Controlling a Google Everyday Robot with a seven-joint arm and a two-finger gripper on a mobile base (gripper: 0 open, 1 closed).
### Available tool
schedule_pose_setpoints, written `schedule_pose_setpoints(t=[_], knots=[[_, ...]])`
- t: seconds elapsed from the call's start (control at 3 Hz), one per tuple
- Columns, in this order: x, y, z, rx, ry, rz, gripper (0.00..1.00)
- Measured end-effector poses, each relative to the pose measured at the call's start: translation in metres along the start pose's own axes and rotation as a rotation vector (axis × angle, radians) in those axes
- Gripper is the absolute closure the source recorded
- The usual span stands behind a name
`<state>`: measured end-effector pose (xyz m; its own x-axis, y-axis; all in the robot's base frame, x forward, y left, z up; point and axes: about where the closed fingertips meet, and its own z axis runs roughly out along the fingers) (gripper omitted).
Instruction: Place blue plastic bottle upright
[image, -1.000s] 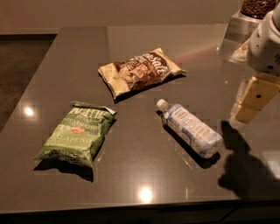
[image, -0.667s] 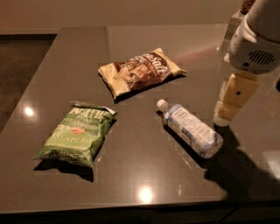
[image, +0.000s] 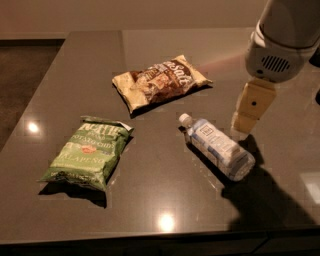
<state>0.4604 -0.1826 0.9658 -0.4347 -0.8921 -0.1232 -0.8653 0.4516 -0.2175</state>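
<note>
The blue plastic bottle (image: 216, 146) lies on its side on the dark table (image: 165, 200), right of centre, its white cap pointing to the upper left. It is clear and pale bluish with a white and blue label. My gripper (image: 245, 122) hangs from the white arm at the upper right, just right of the bottle's upper half and well above the table. It holds nothing.
A brown chip bag (image: 159, 81) lies flat at the table's middle back. A green chip bag (image: 88, 151) lies flat at the front left. The table's front edge runs along the bottom of the view.
The arm and gripper have moved left and down toward the bottle. The bottle and the bags have not moved.
</note>
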Motion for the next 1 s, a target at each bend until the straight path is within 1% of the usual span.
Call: schedule_pose_setpoints(t=[0.33,0.67,1.0], knots=[[-0.003,-0.002,0.001,-0.004,0.002,0.001,0.0],[-0.024,0.005,0.011,-0.092,-0.004,0.083,0.0],[-0.039,0.007,0.02,-0.142,-0.003,0.191,0.0]])
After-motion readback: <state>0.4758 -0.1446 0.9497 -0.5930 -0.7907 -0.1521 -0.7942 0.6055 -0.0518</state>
